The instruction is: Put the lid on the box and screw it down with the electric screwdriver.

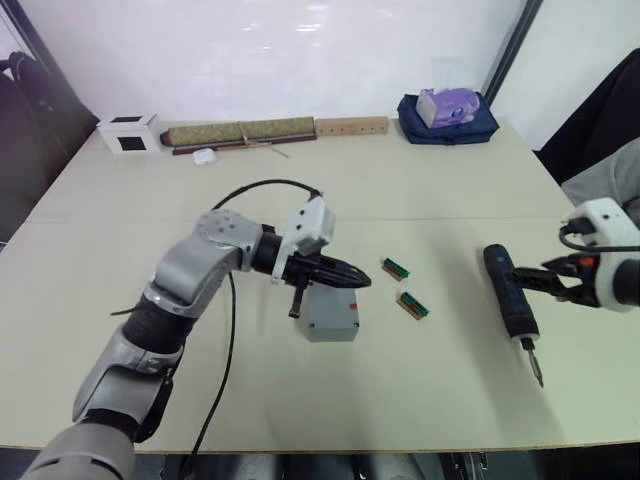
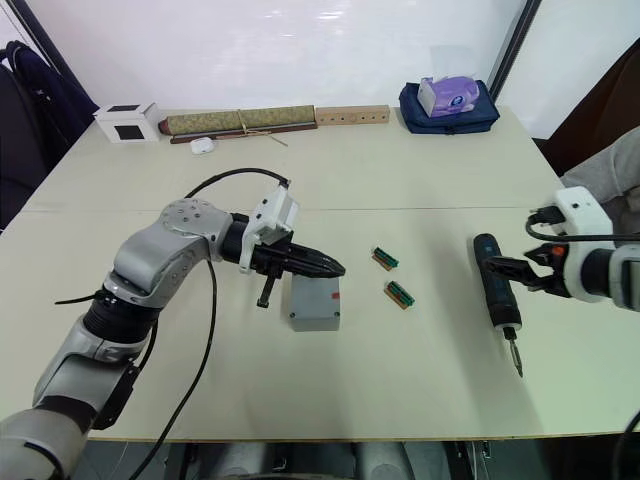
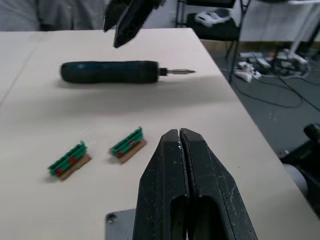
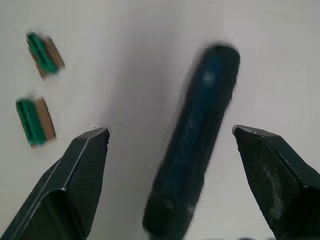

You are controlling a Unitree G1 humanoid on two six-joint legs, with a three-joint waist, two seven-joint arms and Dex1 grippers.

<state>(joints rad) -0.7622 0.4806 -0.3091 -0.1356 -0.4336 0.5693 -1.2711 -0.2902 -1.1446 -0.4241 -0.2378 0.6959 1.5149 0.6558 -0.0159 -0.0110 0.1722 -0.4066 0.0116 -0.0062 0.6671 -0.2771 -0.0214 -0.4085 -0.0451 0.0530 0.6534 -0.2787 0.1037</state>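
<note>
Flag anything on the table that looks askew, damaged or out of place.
Nothing looks damaged or spilled. The lid appears seated squarely on the box, under the shut left gripper. The electric screwdriver lies flat between the open right gripper's fingers. Two small green circuit boards lie loose between box and screwdriver.

The box (image 1: 331, 314) sits on the counter (image 1: 420, 400) directly under the left pincer (image 1: 362, 278). Two circuit boards (image 1: 404, 287) lie just beyond its tips, and the electric screwdriver (image 1: 510, 300) lies at the right pincer (image 1: 522, 279).
</note>
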